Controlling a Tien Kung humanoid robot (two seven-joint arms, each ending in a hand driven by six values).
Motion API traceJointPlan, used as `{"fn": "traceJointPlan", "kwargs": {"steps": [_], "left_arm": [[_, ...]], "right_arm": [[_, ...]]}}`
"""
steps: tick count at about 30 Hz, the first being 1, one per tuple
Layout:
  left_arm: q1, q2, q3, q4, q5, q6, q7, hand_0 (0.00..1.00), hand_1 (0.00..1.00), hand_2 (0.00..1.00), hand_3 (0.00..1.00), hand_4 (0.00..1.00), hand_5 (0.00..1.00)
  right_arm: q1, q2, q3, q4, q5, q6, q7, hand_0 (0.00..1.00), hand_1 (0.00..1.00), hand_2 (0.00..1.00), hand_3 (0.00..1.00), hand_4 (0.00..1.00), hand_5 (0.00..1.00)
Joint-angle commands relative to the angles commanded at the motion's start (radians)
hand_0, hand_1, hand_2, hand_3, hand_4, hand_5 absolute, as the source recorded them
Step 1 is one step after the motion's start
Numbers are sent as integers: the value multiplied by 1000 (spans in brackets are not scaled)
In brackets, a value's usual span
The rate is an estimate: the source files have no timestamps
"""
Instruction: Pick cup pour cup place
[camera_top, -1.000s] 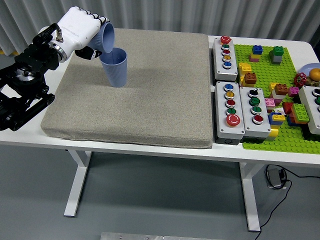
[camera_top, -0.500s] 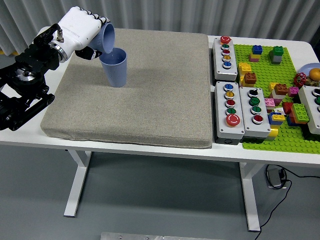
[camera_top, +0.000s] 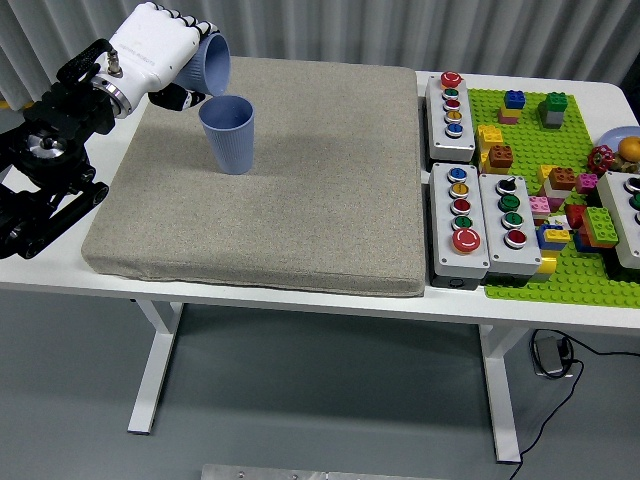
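Your left hand (camera_top: 158, 52) grips the tilted cup (camera_top: 211, 66) on its side, mouth over the upright cup (camera_top: 228, 134) on the grey mat (camera_top: 300, 190).

I see my left hand (camera_top: 155, 50) raised over the bench's (camera_top: 300, 305) far left corner, fingers (camera_top: 190, 25) curled in a grasp, wrist rolled sideways.

A grey mat (camera_top: 290, 190) covers my surface (camera_top: 300, 300). To its right sit three button boxes (camera_top: 460, 220) beside a green baseplate (camera_top: 540, 270) strewn with coloured bricks (camera_top: 560, 180).
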Motion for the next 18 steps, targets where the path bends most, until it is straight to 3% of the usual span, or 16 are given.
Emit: {"fn": "traceJointPlan", "kwargs": {"steps": [4,7,10,14,18], "left_arm": [[16,-3,-28,11,-149,19,-10,461,510,530,538,690,118],[39,-5,-83,6,-243,39,-15,461,510,530,538,690,118],[84,-13,-170,-12,-334,86,-23,461,510,528,538,690,117],[149,-55,-291,-35,-492,210,-97,461,510,528,538,690,117],[236,-132,-422,-92,-661,373,-177,460,507,517,530,700,132]], "right_arm": [[-1,1,1,0,-3,1,0,689,653,584,577,2,162],[-4,2,4,1,-5,1,-1,689,653,584,577,2,162],[-9,3,7,0,-11,2,0,690,653,584,578,2,161],[-17,5,9,0,-11,2,1,690,653,584,578,2,161],[-23,9,14,1,-21,6,0,689,653,584,578,2,162]]}}
